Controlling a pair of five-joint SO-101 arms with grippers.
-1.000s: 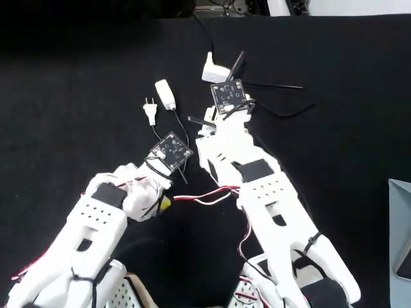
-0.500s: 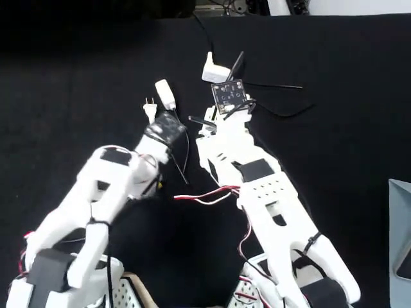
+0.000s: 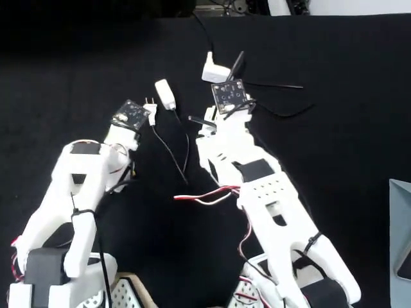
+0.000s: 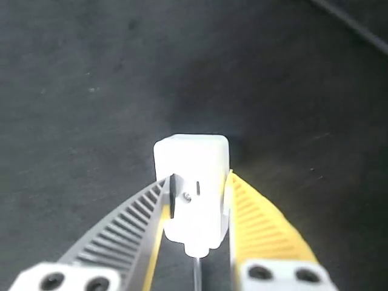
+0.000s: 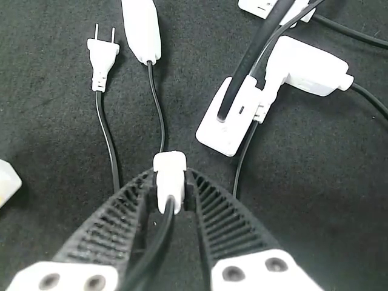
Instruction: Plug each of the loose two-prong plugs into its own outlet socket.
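Left gripper (image 4: pixel 197 182), right gripper (image 5: pixel 170 174) — each clamping a white cord end.
Left is squeezing a slotted white block (image 4: pixel 193 160), right pinching a white connector (image 5: pixel 169 163); loose two-prong plug (image 5: pixel 100 51) lying on black cloth (image 3: pixel 334 128) between the arms — light, rigid, slick, likely wanting a hold on its flat body sides.

Right gripper (image 5: pixel 170 182) clamped on a white plug (image 5: pixel 169 165). A thick black cable (image 5: pixel 159 233) trails back between my fingers (image 5: pixel 115 227).

Taking 12 o'clock as straight ahead of the jaws:
- 11 o'clock: two-prong plug (image 5: pixel 102 53) lies loose, prongs pointing away.
- Just beside it, nearer 12: long white piece (image 5: pixel 141 24), its thin cord (image 5: pixel 157 109) leading toward my jaws.
- 1 o'clock: flat white outlet block (image 5: pixel 227 124), black cable seated in it.
- 2 o'clock: white adapter (image 5: pixel 306 70), touching the block.

All on black cloth (image 5: pixel 54 121).
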